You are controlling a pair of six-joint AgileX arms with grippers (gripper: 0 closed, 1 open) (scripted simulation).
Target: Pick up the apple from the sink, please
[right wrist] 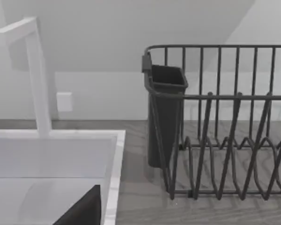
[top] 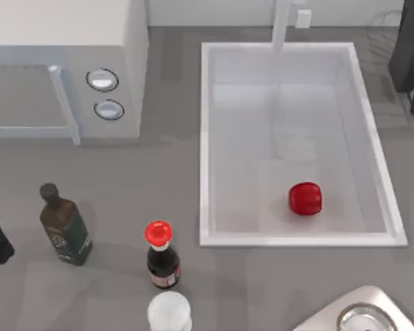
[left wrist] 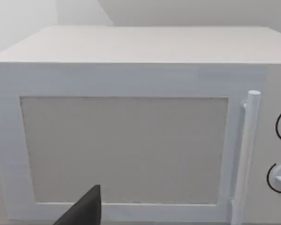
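1. Apple (top: pixel 305 198): glossy, red, barrel-shaped, lying on the sink floor near its front wall.
2. Sink (top: pixel 205 138): white rectangular basin with a raised rim.
3. Microwave (top: pixel 90 41): boxy, pale, left of the sink.
4. Both claws: state cannot be told.

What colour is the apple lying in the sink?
Plain glossy red; the apple shows best in the top view, inside the white sink.

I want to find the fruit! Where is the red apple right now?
In the top view, the apple lies on the floor of the white sink, near its front rim toward the right side, well away from the faucet.
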